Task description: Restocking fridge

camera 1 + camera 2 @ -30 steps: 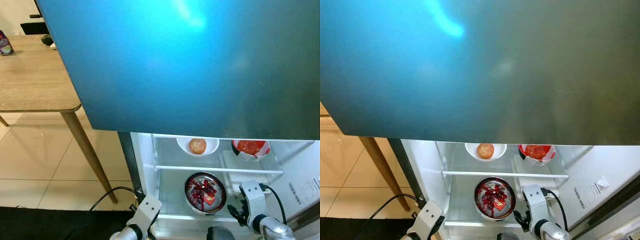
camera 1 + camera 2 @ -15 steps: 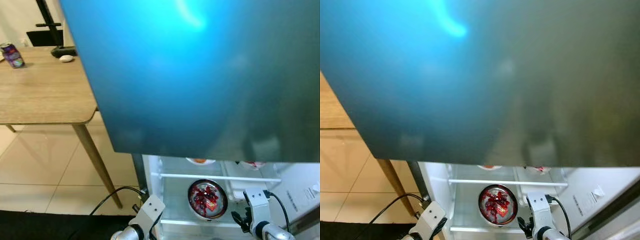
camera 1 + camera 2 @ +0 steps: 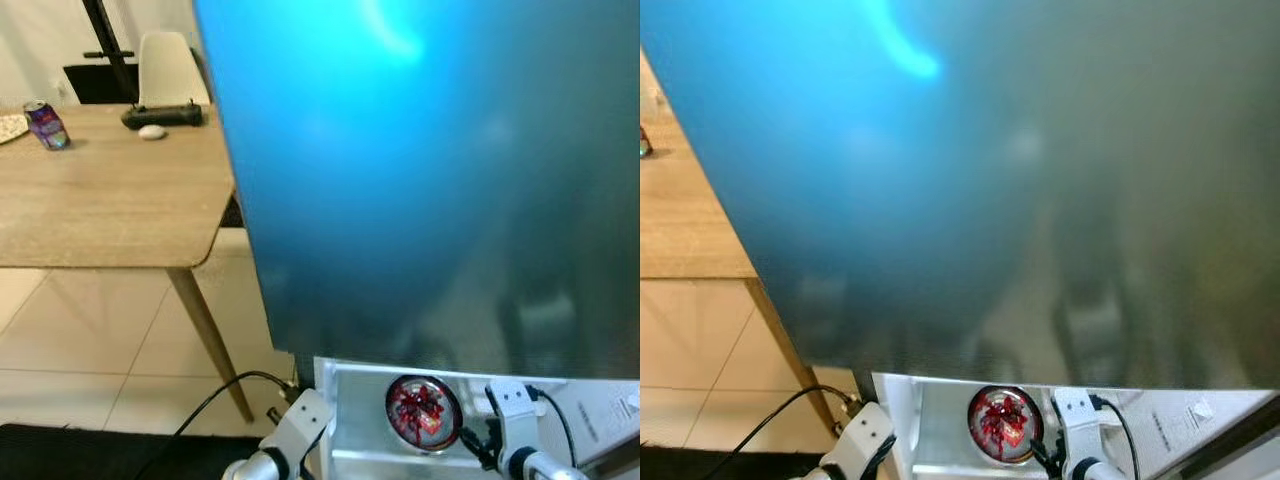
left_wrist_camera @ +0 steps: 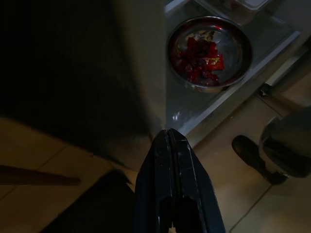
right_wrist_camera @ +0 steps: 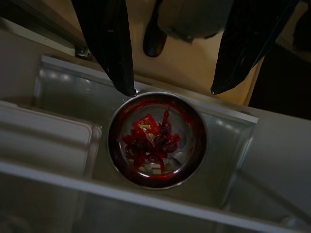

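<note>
On the far left I'm seeing a wooden table (image 3: 100,215) with rounded corners, carrying a purple can (image 3: 46,125). Beside it I'm looking at the glossy blue-green fridge door (image 3: 430,170), hanging over a lit white shelf where a round steel bowl (image 3: 423,412) of red wrapped sweets is sitting. My left gripper (image 4: 172,145) is hanging low by the fridge's edge with its black fingers pressed together. My right gripper (image 5: 172,90) is hovering just before the bowl's rim, fingers spread wide; its wrist camera is giving me a ribbed clear tray (image 5: 46,145) beside the bowl
</note>
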Controlling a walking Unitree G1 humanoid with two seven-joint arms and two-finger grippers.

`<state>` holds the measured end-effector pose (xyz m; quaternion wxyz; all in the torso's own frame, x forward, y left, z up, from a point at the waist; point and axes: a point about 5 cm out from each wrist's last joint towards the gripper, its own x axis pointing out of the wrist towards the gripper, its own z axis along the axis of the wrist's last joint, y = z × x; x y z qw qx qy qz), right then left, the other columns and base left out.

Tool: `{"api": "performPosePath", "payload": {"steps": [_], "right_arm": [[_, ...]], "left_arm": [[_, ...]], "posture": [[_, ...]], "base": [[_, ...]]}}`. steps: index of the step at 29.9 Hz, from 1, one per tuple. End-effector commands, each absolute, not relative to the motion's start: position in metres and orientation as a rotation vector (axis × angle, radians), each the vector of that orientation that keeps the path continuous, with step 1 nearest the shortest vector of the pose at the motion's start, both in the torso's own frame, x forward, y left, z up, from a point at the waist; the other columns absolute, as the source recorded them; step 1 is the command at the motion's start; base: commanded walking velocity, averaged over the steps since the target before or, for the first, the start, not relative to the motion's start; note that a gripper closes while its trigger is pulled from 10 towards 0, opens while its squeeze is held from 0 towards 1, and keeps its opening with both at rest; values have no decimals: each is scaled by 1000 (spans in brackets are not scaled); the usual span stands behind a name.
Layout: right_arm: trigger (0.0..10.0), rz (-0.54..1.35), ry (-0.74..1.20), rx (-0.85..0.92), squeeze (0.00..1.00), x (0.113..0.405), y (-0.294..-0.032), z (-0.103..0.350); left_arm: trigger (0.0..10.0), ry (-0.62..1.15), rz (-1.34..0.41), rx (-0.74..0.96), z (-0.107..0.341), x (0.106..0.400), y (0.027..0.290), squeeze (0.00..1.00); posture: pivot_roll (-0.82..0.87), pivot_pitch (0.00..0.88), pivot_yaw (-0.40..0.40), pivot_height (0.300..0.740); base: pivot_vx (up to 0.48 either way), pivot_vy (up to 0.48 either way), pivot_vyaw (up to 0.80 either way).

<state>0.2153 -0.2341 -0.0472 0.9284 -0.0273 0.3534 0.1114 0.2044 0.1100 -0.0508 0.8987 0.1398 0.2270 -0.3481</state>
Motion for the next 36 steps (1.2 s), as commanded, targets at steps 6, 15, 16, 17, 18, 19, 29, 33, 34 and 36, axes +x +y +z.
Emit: {"api": "performPosePath", "payload": {"steps": [6, 15, 16, 17, 18, 19, 29, 33, 34, 36], "right_arm": [[10000, 197, 780, -20, 0, 197, -237, -58], [10000, 113, 856, -24, 0, 179, -243, -68], [10000, 87, 876, -34, 0, 174, -246, -70], [10000, 61, 895, -39, 0, 170, -248, -72], [10000, 32, 915, -49, 0, 165, -251, -74], [10000, 10, 940, -51, 0, 159, -253, -77], [10000, -109, 1067, -36, 0, 125, -260, -90], [10000, -166, 1118, -36, 0, 109, -263, -94], [10000, -188, 1131, -32, 0, 104, -263, -96], [10000, -203, 1138, -31, 0, 101, -264, -97]], "left_arm": [[10000, 511, -728, 296, -56, 199, 112, 0], [10000, 646, -621, 217, -68, 188, 129, 0], [10000, 676, -597, 207, -71, 184, 134, 0], [10000, 700, -580, 196, -74, 180, 137, 0], [10000, 724, -564, 178, -76, 177, 140, 0], [10000, 764, -542, 167, -80, 171, 143, 0], [10000, 1011, -301, 16, -102, 131, 169, 0], [10000, 1085, -163, -28, -107, 116, 184, 0], [10000, 1099, -115, -40, -108, 112, 189, 0], [10000, 1104, -85, -51, -108, 110, 192, 0]], "posture": [[-54, 11, 3, 740], [-56, 9, 4, 740], [-56, 9, 4, 740], [-56, 9, 4, 740], [-56, 9, 4, 740], [-56, 9, 4, 740], [-63, 0, 3, 740], [-62, 0, 1, 740], [-64, 0, -1, 740], [-65, 0, -1, 740]], "base": [[0, 0, 0], [0, 0, 0], [0, 0, 0], [0, 0, 0], [0, 0, 0], [0, 0, 0], [0, 0, 0], [0, 0, 0], [0, 0, 0], [0, 0, 0]]}}
